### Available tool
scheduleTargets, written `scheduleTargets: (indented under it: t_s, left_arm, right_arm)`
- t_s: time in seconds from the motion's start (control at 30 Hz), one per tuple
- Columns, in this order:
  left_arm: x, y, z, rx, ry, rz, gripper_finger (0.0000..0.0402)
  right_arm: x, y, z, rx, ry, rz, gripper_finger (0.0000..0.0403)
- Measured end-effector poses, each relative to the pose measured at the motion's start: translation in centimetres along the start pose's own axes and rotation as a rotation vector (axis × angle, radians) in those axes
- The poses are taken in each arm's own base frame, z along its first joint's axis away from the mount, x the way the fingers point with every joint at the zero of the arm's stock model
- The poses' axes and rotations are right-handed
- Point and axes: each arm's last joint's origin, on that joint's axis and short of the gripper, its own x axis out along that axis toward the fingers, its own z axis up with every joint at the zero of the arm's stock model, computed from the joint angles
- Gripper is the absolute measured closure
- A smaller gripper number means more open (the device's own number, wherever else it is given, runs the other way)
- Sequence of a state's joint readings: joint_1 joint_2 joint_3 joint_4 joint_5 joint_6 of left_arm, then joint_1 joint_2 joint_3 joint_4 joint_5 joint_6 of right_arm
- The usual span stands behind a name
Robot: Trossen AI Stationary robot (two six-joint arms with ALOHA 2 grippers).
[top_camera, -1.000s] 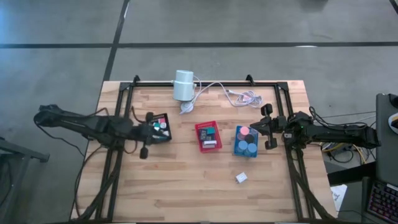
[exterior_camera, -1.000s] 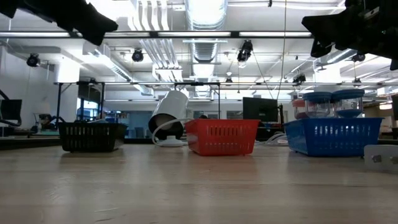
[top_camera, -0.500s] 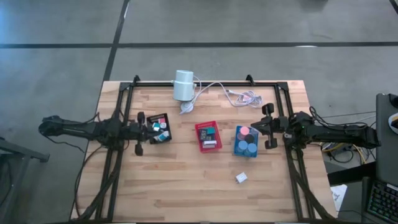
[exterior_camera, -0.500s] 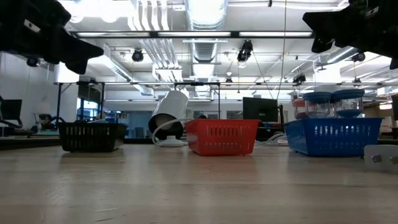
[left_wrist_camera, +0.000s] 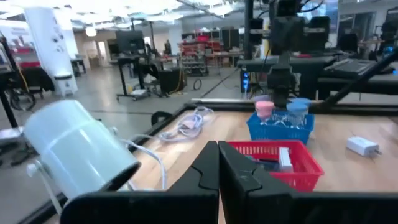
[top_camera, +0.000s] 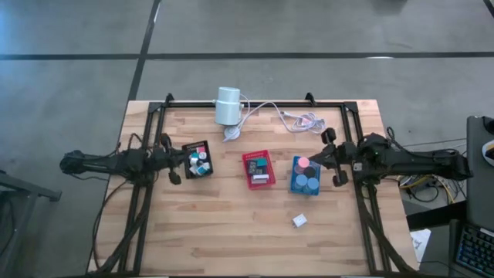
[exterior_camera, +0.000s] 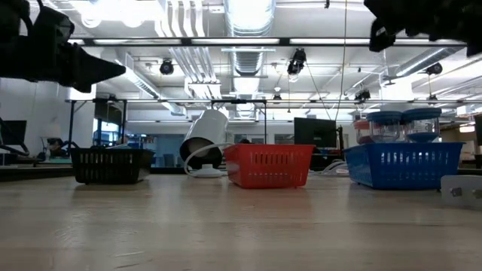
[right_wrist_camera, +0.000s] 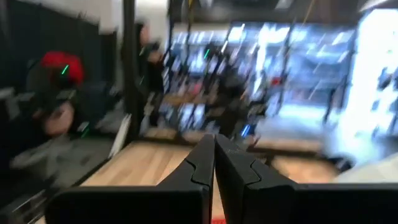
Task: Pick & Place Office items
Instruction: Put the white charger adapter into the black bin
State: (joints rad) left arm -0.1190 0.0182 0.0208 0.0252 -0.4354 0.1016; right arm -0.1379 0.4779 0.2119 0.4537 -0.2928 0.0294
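Three small trays stand in a row mid-table: a black tray (top_camera: 187, 148) holding teal and white office items (top_camera: 201, 161), a red tray (top_camera: 258, 182) with a few pieces, and a blue tray (top_camera: 294, 184) with clear round containers with pink, blue and dark lids. One white piece (top_camera: 299, 221) lies loose on the wood nearer the front edge. My left gripper (top_camera: 181, 159) is shut and level, just left of the black tray, with nothing in it (left_wrist_camera: 217, 168). My right gripper (top_camera: 318, 160) is shut and hangs above the table right of the blue tray, also with nothing in it (right_wrist_camera: 214, 163).
A white cylinder (top_camera: 228, 106) lies tipped at the far edge, its white cable (top_camera: 270, 108) running to a coil (top_camera: 307, 120) at the far right. A black frame (top_camera: 255, 101) borders the table's far, left and right sides. Bare wood spreads across the near half.
My left gripper has drawn back from over the black tray toward the table's left edge, sinking and tipping up from a downward slant until it points level. My right gripper has risen a little. The trays and the loose white piece have stayed put.
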Motion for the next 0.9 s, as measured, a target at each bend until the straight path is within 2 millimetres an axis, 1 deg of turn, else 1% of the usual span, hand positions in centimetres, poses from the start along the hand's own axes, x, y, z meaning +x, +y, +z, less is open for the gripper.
scheduleTargets:
  t_s: [0.1, 0.23, 0.33, 0.43, 0.53, 0.7, 0.8, 0.9]
  left_arm:
    - [-0.2, 0.1, 0.4, 0.013, -0.022, 0.009, 0.0400]
    - [-0.2, 0.2, 0.8, 0.064, -0.032, 0.011, 0.0398]
    - [-0.3, 0.2, 1.0, 0.093, -0.036, 0.013, 0.0397]
    - [-0.3, 0.3, 1.1, 0.129, -0.039, 0.014, 0.0399]
    - [-0.3, 0.3, 1.2, 0.160, -0.042, 0.015, 0.0398]
    - [-0.3, 0.3, 1.2, 0.180, -0.045, 0.016, 0.0395]
    - [-0.3, 0.3, 1.3, 0.179, -0.047, 0.016, 0.0395]
    - [-0.3, 0.3, 1.2, 0.172, -0.047, 0.016, 0.0395]
  right_arm:
    - [1.4, 0.7, 1.9, 0.045, 0.157, 0.045, 0.0392]
    - [3.0, 2.0, 3.9, 0.072, 0.407, -0.006, 0.0392]
    - [4.0, 3.5, 4.6, 0.070, 0.584, -0.043, 0.0392]
    - [5.0, 5.3, 5.1, 0.084, 0.693, -0.011, 0.0392]
    - [6.2, 7.2, 5.0, 0.119, 0.781, 0.029, 0.0392]
    - [8.7, 9.3, 3.5, 0.161, 0.973, 0.017, 0.0389]
    - [10.4, 10.1, 2.5, 0.180, 1.093, -0.029, 0.0371]
    - [12.3, 10.7, 1.9, 0.199, 1.168, -0.075, 0.0348]
